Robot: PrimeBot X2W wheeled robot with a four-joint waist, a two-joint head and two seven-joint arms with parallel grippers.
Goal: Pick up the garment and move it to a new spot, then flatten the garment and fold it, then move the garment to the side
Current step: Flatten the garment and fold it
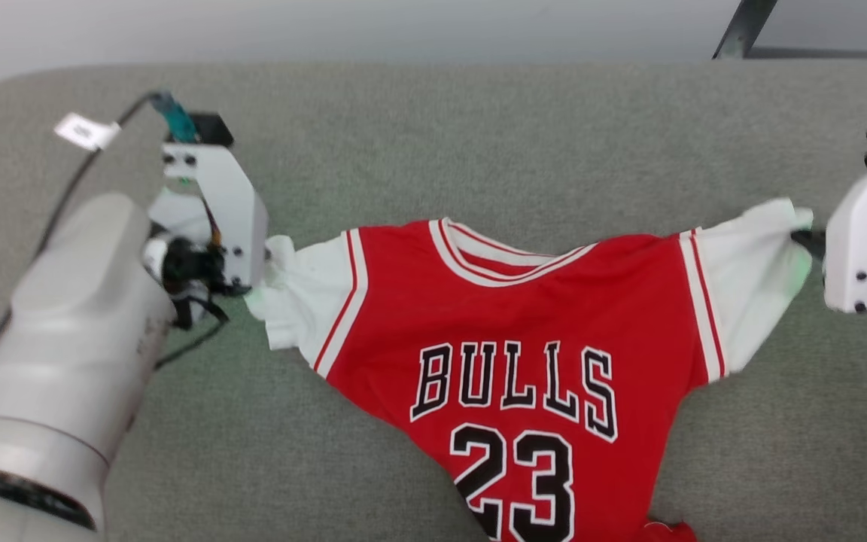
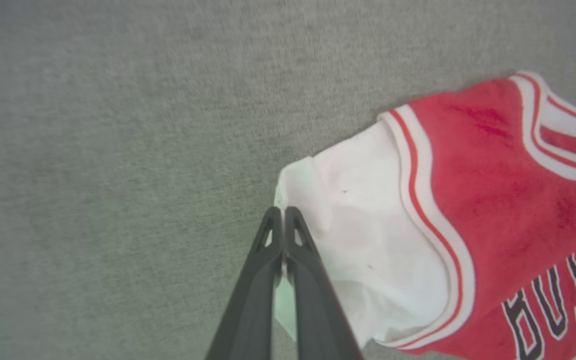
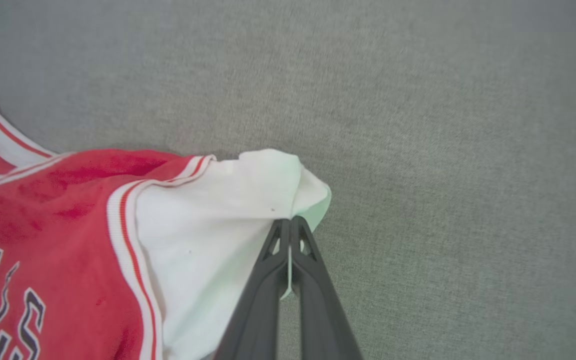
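Observation:
The garment (image 1: 524, 331), a red jersey with white sleeves, striped trim, "BULLS" and 23, is stretched out by both sleeves over the grey cushion. My left gripper (image 2: 283, 212) is shut on the edge of its white sleeve (image 2: 363, 240); in the head view that gripper (image 1: 268, 260) sits at the sleeve's outer end. My right gripper (image 3: 290, 222) is shut on the other white sleeve (image 3: 218, 225), seen in the head view at the gripper (image 1: 806, 237) on the far right. The jersey's lower part runs off the bottom of the head view.
A grey upholstered surface (image 1: 479, 135) spreads under everything. A black cable with a white tag (image 1: 87, 132) trails from my left arm. A dark frame leg (image 1: 738, 30) stands beyond the far edge at the upper right.

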